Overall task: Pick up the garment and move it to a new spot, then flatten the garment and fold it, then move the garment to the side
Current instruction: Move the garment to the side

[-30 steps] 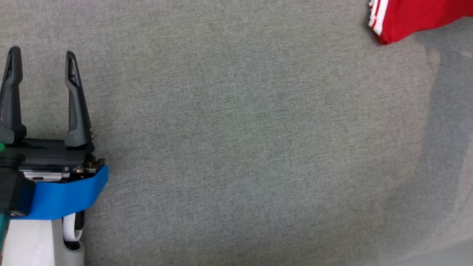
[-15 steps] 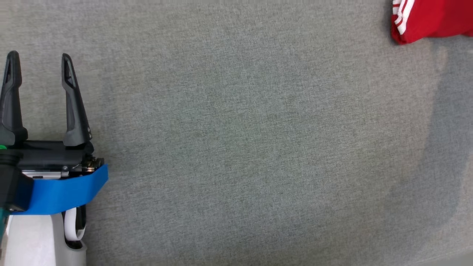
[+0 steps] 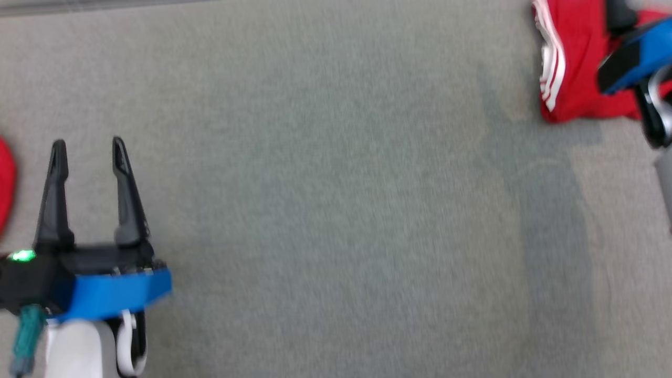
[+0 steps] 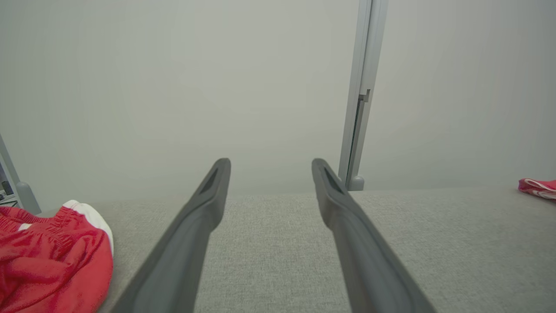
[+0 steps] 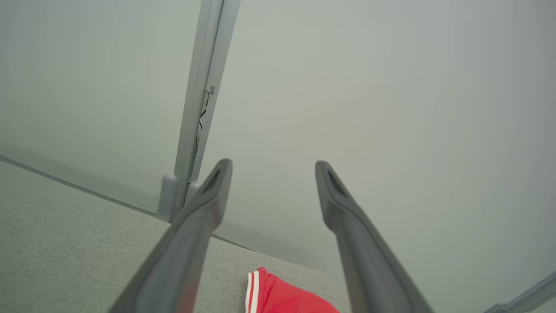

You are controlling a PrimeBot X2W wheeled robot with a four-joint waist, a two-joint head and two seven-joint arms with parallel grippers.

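Lying left of left tool (image 3: pixel 88 144): crumpled red cloth, white band (image 4: pixel 52 256)
left tool state: wide, empty, over grey fabric worktop (image 3: pixel 336 210)
red white-striped garment (image 3: pixel 577 79): on worktop beneath right tool (image 5: pixel 273 167)
right tool state: wide, empty

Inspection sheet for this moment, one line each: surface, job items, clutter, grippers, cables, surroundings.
Surface: grey fabric surface, no stains seen; the head view is blurred.
Job's things: red garment with white stripes, lying at the far right, compact, apparently folded.
Clutter: second red cloth with a white band, at the left edge.
Grippers: left gripper open, empty, over bare fabric; right gripper open, empty, above the red garment.
Cables: white loop under the left wrist, apart from both cloths.
Surroundings: pale wall, grey upright post.
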